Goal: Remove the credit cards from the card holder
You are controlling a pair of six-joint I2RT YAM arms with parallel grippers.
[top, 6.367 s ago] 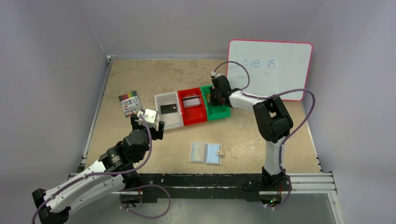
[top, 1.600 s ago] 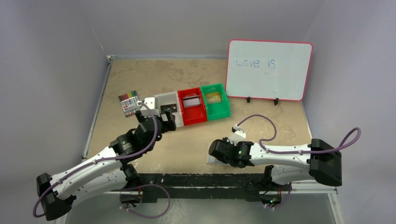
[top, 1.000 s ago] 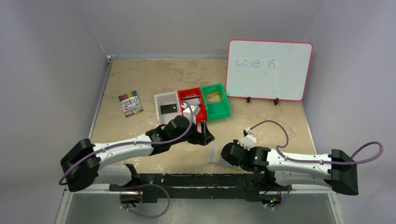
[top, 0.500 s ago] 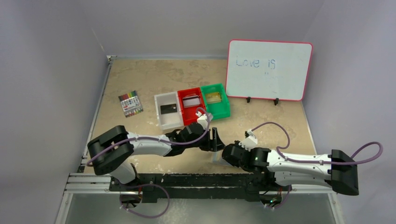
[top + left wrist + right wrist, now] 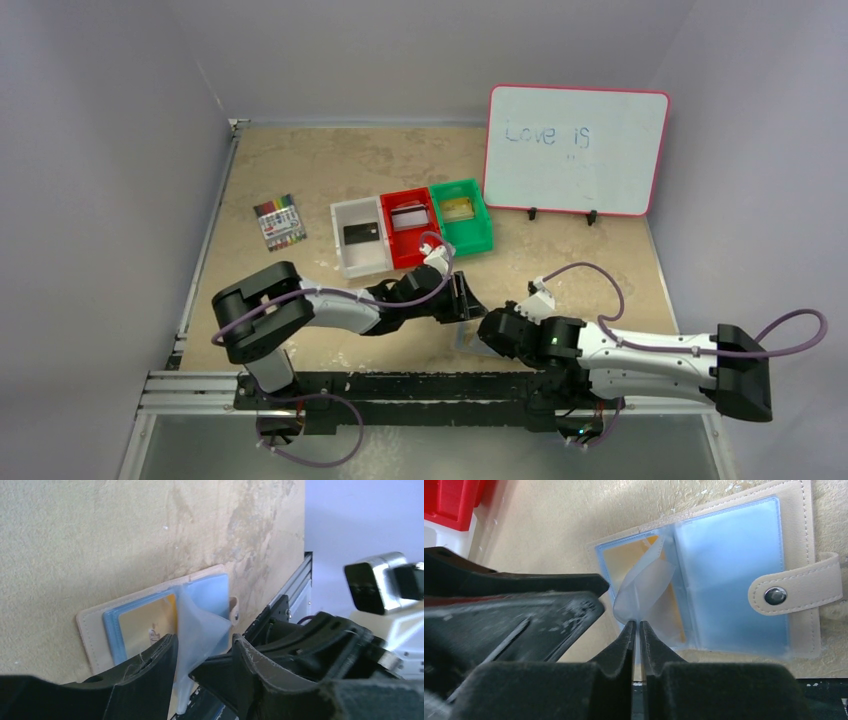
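We see a tan table (image 5: pixel 300 170), and on it a red-framed whiteboard (image 5: pixel 575 150) stands behind and to the right of the red bin (image 5: pixel 413 250). Both arms lie low in front of the red bin, their tips meeting over the card holder (image 5: pixel 729 575). The left gripper (image 5: pixel 202 645) has its jaws partly apart, straddling a lifted clear sleeve (image 5: pixel 644 577) without visibly closing on it. The right gripper (image 5: pixel 636 626) is all but closed, pinching the near edge of that sleeve. A white bin (image 5: pixel 345 255) touches the red bin's left side and a green bin (image 5: pixel 470 240) touches its right. The card holder lies open and flat on the table in front of the red bin, slightly to the right. A pack of markers (image 5: pixel 279 223) lies well left of the red bin. A black card (image 5: pixel 361 233) rests in the white bin, a silver-grey card (image 5: pixel 408 216) in the red bin, and a gold card (image 5: pixel 459 208) in the green bin. A yellow card (image 5: pixel 624 560) sits in the holder's pocket opposite the snap tab (image 5: pixel 794 592), under the sleeve. The tab is unfastened.
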